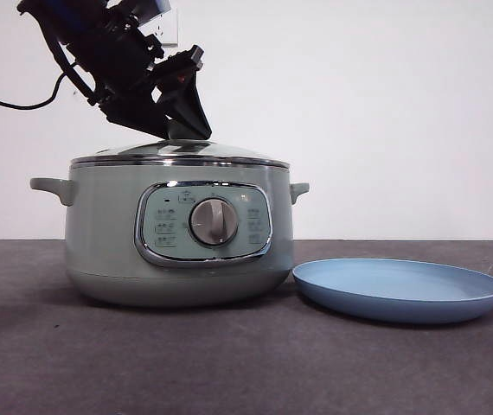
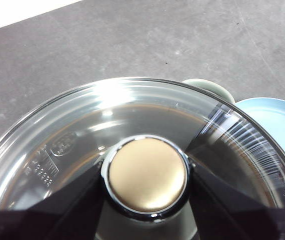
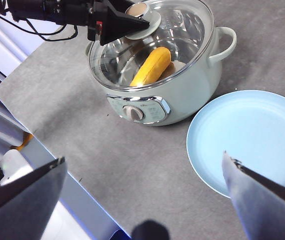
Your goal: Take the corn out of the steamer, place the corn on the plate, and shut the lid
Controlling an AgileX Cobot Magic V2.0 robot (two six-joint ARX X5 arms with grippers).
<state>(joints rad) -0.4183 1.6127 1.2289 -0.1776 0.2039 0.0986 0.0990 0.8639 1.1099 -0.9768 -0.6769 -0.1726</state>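
Corn (image 3: 151,66), yellow, inside lidded steamer (image 3: 182,100)

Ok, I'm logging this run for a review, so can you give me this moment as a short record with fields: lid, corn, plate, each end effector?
lid: on the steamer, covering it
corn: inside the steamer, seen through the glass
plate: bare, on the table beside the steamer
left end effector: at the lid's knob, one jaw on either side
right end effector: open, held high above the table near the plate, holding nothing
task state: lid not yet lifted, corn not yet moved
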